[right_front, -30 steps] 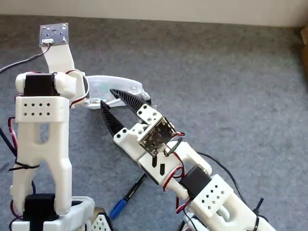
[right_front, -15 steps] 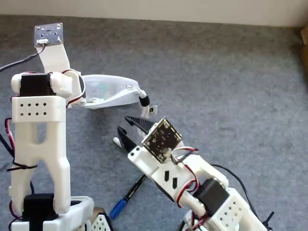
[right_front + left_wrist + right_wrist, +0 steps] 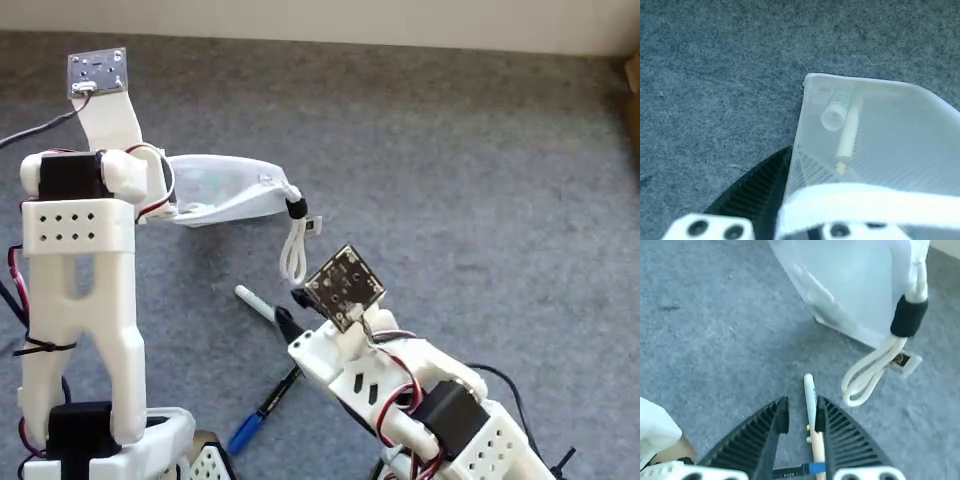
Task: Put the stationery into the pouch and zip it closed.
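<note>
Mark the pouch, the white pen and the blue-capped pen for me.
pouch (image 3: 230, 190), high view, middle of its translucent side.
white pen (image 3: 810, 397), right wrist view, barrel near its tip.
blue-capped pen (image 3: 244, 432), high view, on the blue cap.

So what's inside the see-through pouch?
Through the pouch wall you can see a pale pen-like stick and a round white cap-like thing beside it, near one corner. A white band covers the near edge, so anything under it is hidden.
</note>
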